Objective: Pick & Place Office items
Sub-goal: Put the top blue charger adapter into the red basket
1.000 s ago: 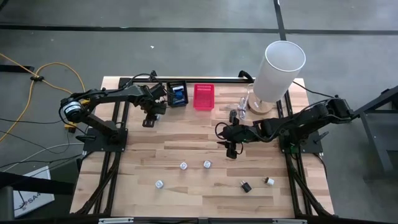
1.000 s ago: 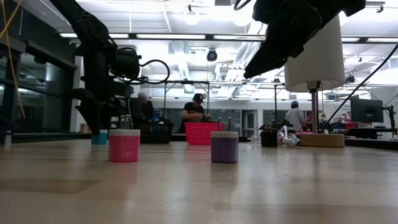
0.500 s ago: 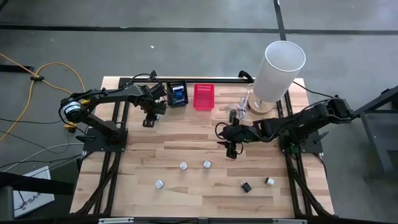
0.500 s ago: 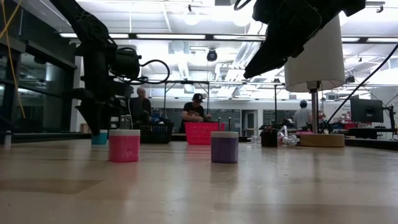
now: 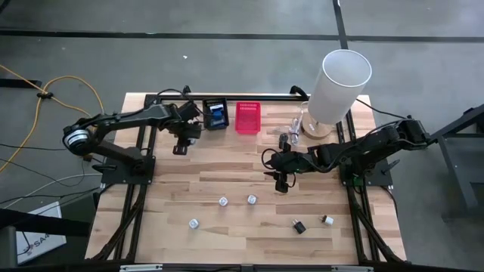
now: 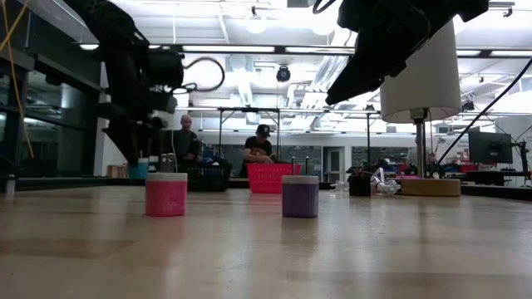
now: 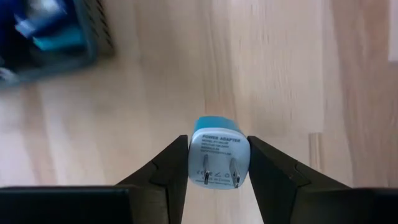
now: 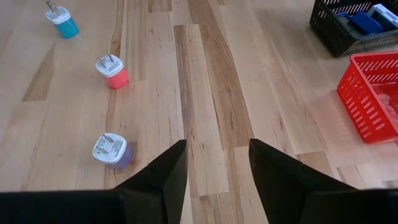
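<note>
Left tool [image 7: 217, 163] grips a teal power adapter [image 7: 217, 152] near the black basket [image 5: 215, 114], upper centre; right tool [image 8: 217, 163] gapes empty. Five pieces remain loose on the table [image 5: 227, 170].

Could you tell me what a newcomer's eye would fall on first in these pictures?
Probably the tall white cylinder at the table's far right corner, then the red basket beside the black basket at the far edge. Next, the left gripper clamping a teal power adapter near the black basket.
</note>
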You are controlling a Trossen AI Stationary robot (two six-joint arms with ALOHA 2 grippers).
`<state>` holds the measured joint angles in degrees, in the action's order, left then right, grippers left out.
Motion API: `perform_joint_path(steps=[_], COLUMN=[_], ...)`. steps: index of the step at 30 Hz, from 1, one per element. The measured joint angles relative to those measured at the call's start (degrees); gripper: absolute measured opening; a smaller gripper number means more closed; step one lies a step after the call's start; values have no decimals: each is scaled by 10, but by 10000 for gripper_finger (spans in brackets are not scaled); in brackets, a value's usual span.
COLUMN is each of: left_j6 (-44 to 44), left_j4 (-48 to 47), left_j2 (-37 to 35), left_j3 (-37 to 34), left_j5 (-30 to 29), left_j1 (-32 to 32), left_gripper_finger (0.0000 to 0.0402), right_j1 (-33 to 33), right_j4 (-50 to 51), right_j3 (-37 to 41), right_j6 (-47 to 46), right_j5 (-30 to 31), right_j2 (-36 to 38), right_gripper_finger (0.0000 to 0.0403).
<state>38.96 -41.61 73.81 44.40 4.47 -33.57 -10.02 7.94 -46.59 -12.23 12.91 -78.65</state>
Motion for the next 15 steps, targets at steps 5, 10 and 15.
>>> perform_joint_path(steps=[5,10,15], left_j6=[-7,-16,-20], left_j4=[30,75,126], left_j2=[-41,-55,-55], left_j3=[1,1,1], left_j5=[0,-3,-17], left_j1=[21,39,42], left_gripper_finger=[136,136,136], right_j1=[0,0,0], right_j4=[0,0,0], right_j3=[0,0,0], right_j6=[0,0,0], right_j5=[0,0,0], right_j2=[0,0,0], right_gripper_finger=[159,159,159])
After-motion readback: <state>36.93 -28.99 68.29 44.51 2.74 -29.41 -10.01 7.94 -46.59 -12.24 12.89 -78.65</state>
